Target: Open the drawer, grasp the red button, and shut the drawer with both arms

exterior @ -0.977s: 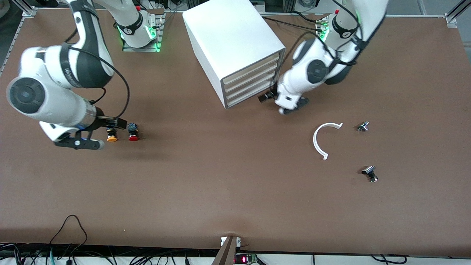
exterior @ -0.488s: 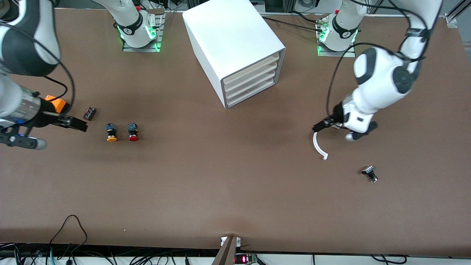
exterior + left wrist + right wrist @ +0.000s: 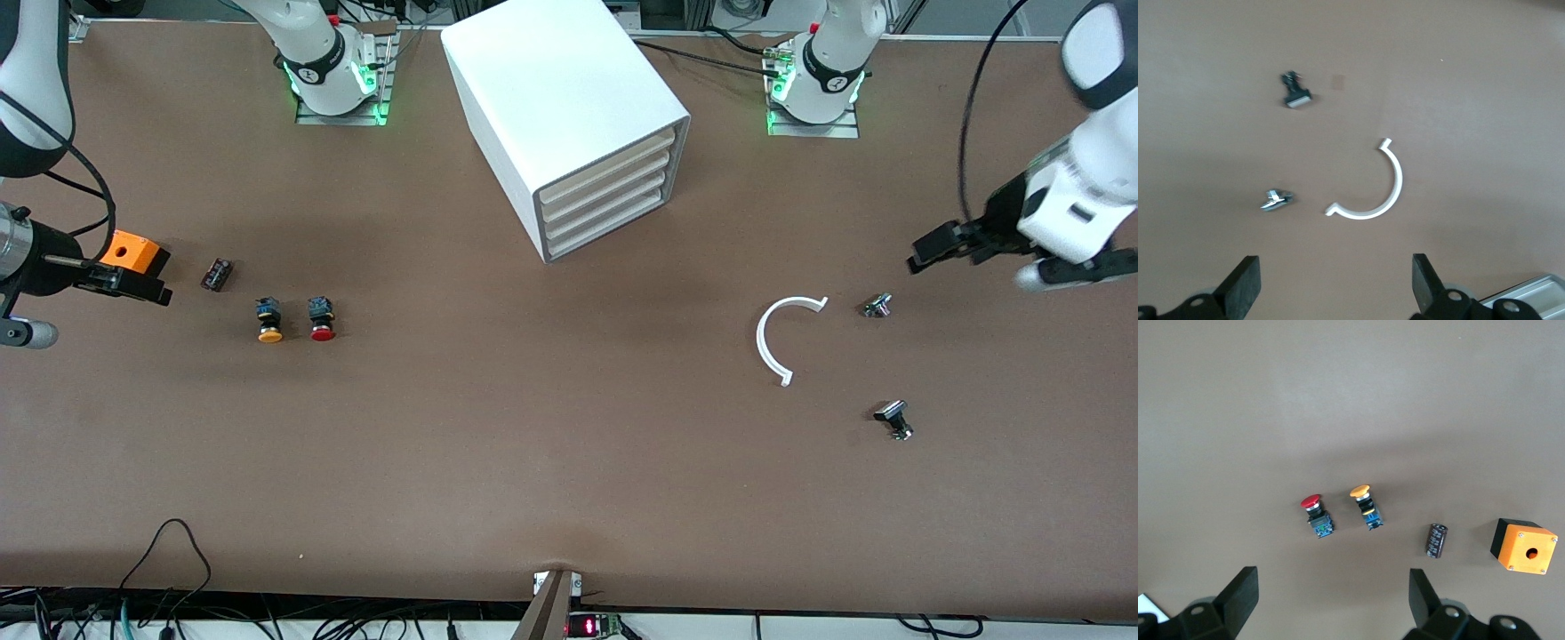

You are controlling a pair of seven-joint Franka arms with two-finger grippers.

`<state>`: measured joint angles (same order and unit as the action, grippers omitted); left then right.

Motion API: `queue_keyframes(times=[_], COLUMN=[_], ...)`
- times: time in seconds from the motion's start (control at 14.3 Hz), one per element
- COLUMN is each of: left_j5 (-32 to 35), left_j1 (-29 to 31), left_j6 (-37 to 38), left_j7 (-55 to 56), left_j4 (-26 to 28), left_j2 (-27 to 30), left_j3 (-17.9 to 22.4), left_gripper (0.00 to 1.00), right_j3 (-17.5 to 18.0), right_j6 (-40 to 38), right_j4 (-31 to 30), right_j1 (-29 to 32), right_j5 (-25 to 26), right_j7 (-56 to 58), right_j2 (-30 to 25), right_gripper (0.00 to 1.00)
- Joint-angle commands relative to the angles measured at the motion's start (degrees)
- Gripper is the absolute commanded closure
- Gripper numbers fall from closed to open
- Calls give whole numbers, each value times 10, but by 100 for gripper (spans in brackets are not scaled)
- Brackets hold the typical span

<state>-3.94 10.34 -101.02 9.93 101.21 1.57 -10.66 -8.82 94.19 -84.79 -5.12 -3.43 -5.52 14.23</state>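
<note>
The white cabinet (image 3: 569,107) stands at the middle of the table near the bases. Its four cream drawer fronts (image 3: 605,191) are all shut. The red-capped button (image 3: 322,320) lies on the table toward the right arm's end, beside the orange-yellow one (image 3: 269,322). It also shows in the right wrist view (image 3: 1315,513). My right gripper (image 3: 124,283) (image 3: 1331,597) is open and empty, up over the table by the orange box (image 3: 133,253). My left gripper (image 3: 947,244) (image 3: 1336,280) is open and empty, up over the left arm's end of the table.
A small black cylinder (image 3: 216,274) lies between the orange box and the buttons. A white C-shaped ring (image 3: 782,342) and two small metal parts (image 3: 877,305) (image 3: 893,418) lie toward the left arm's end.
The left gripper moved from the drawer fronts out toward the left arm's end. The right gripper moved away from the buttons toward the table's edge, uncovering the orange box. The drawers stayed shut.
</note>
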Motion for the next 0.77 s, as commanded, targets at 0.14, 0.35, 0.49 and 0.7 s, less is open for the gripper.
queue_keyframes(times=[0.14, 0.35, 0.49, 0.7], left_j5=[53, 44, 44, 27], left_j1=[-14, -14, -14, -6], left_j6=[93, 104, 107, 115], left_j7=[-7, -7, -5, -12], left_j4=[-80, -76, -75, -80], left_j2=[-17, -15, -15, -19], left_j3=[-2, 0, 0, 0], left_gripper=[0, 0, 0, 0], right_j3=[17, 15, 18, 20], right_j6=[-10, -4, -6, -4], right_j4=[-8, -10, -8, -7], right_j1=[4, 6, 3, -9], right_j5=[41, 39, 40, 40], right_j7=[78, 79, 78, 67], right_j2=[-21, -20, -22, -23], right_gripper=[0, 0, 0, 0])
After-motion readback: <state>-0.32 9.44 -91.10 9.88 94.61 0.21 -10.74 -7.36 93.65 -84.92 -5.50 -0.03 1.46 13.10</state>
